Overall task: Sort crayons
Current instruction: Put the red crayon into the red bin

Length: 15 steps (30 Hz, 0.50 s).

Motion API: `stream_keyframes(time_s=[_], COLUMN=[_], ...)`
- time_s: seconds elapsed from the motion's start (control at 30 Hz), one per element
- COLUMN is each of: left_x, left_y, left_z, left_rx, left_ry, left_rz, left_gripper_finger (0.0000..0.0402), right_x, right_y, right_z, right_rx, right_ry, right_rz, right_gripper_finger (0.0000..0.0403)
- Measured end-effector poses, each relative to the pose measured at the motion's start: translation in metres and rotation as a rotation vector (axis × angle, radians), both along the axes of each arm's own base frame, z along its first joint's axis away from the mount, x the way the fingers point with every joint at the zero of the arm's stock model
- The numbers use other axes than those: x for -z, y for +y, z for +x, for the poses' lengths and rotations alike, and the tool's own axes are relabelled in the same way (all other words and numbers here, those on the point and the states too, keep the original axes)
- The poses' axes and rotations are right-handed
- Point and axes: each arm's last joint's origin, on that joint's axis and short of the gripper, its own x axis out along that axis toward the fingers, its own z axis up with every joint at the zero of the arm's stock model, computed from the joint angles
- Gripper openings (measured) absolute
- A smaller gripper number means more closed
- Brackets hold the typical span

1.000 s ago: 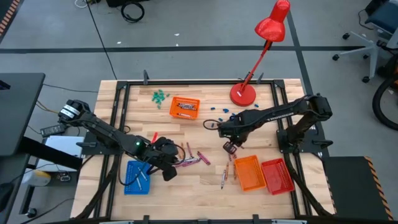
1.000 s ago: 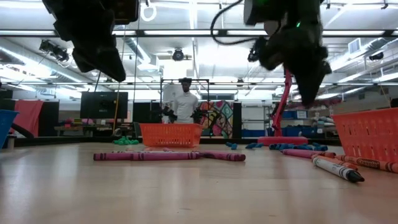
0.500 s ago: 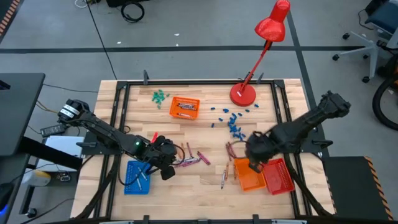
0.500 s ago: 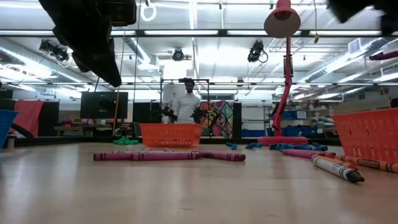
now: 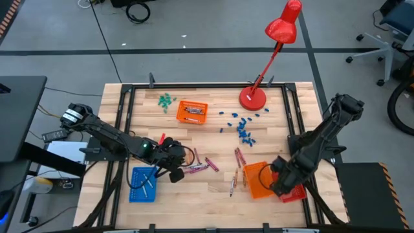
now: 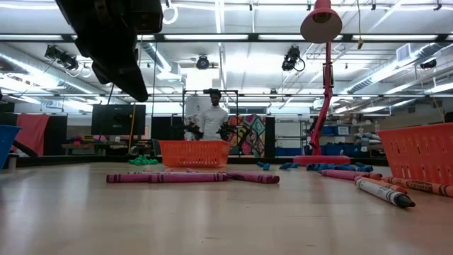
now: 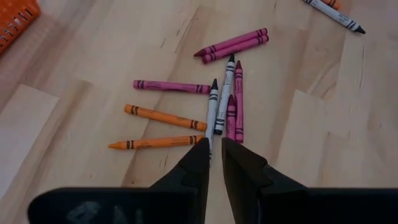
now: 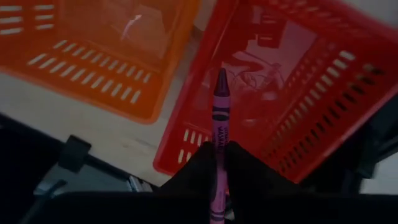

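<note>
Several crayons lie flat on the wooden table: magenta, orange and grey-white ones (image 7: 214, 102) ahead of my left gripper (image 7: 215, 152), which hangs above them with its fingers shut and nothing between them. In the high view that gripper (image 5: 176, 173) is left of the magenta crayons (image 5: 200, 167). My right gripper (image 5: 281, 184) hovers at the near right, over the seam between an orange basket (image 5: 255, 178) and a red basket (image 5: 297, 192). It is shut on a purple crayon (image 8: 219, 106), whose tip points into the red basket (image 8: 298, 74). My right gripper pinches the purple crayon between its two fingers at the wrapped shaft (image 8: 217, 149); the crayon lies along the fingers. Its pointed tip (image 8: 221, 78) sticks out past the fingertips. The fingers point steeply down, and the crayon hangs clear above the red basket's floor.
A blue basket (image 5: 142, 184) sits at the near left and a second orange basket (image 5: 192, 111) at the far middle. A red desk lamp (image 5: 252, 97) stands at the far right. Blue pieces (image 5: 242, 129), green pieces (image 5: 167, 100) and more crayons (image 5: 234, 181) are scattered. A person (image 6: 211, 117) stands in the room beyond.
My right gripper has swung from the crayons at the table's middle toward the near right corner, rolling its wrist, and now hangs over the baskets with the purple crayon. It has left the low view.
</note>
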Motion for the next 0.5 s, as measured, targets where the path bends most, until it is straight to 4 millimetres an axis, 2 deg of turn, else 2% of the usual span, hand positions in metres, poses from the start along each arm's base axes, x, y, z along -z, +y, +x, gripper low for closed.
stream_keyframes(time_s=[0.13, 0.3, 0.4, 0.5], left_x=[0.0, 0.0, 0.0, 0.0], left_y=[0.0, 0.0, 0.0, 0.0], left_z=[0.0, 0.0, 0.0, 0.0], left_rx=[0.0, 0.001, 0.001, 0.0], left_ry=[0.0, 0.001, 0.0, 0.0], left_rz=[0.0, 0.0, -0.001, -0.001], left_gripper_finger=[0.0052, 0.0052, 0.0052, 0.0052], right_x=[0.009, 0.01, 0.002, -0.016], right_y=[0.002, 0.002, -0.002, -0.01], right_z=[-0.002, -0.004, -0.002, 0.006], right_rx=[0.024, 0.009, 0.021, 0.057], right_ry=[-0.007, 0.013, 0.002, -0.091], right_rz=[0.018, 0.038, 0.073, 0.074], right_gripper_finger=[0.0073, 0.0111, 0.0121, 0.0122])
